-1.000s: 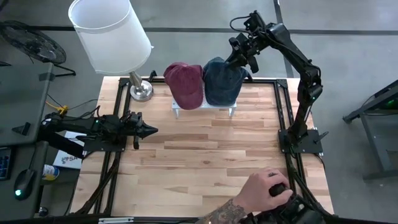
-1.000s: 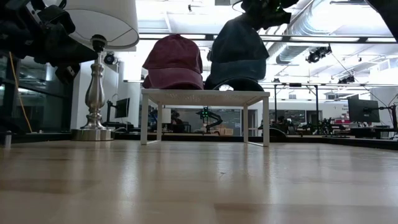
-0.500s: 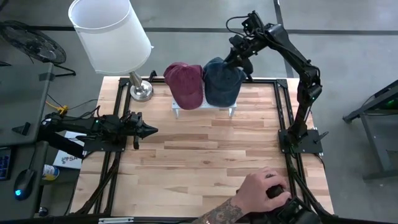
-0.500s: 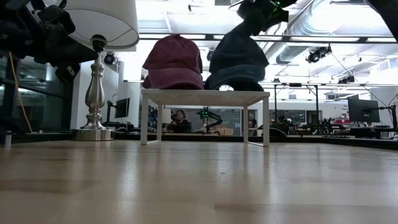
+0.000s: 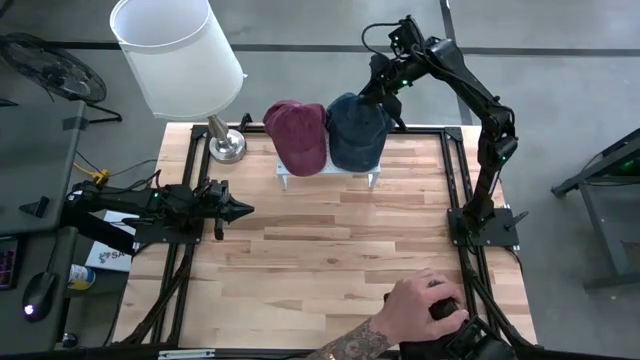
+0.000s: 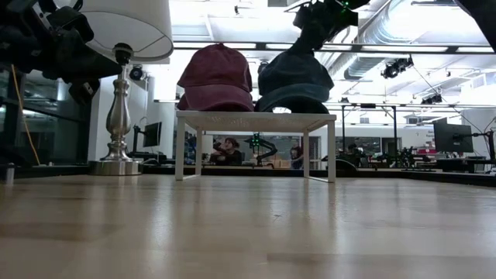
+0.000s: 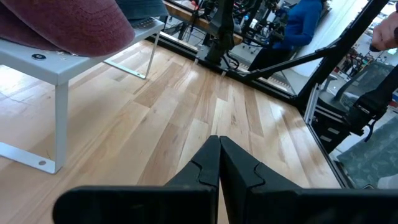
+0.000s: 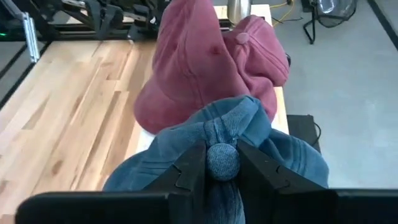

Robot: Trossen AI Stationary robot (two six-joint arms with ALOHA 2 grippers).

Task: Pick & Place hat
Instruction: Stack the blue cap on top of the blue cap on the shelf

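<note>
A blue cap and a maroon cap sit side by side on a small white stand at the table's far edge, the maroon one to the left. My right gripper is above the blue cap's far right side, shut on its top. In the right wrist view the blue cap bunches upward between the fingers, with the maroon cap beyond it. My left gripper waits, shut, low over the table's left side, pointing right. My right gripper pinches the blue cap's crown at its top button between the two fingers. It comes slanting down from the far right. The cloth around the button is gathered up into a peak, while the cap's lower part rests on the stand.
A table lamp with a white shade stands on its metal base at the far left corner, beside the stand. A person's hand is at the near right edge. Bare wood stretches between the stand and the near edge.
My right gripper has moved a little down, still shut on the blue cap's top. The cap's drawn-up crown, tall a second ago, has sunk lower over the stand.
</note>
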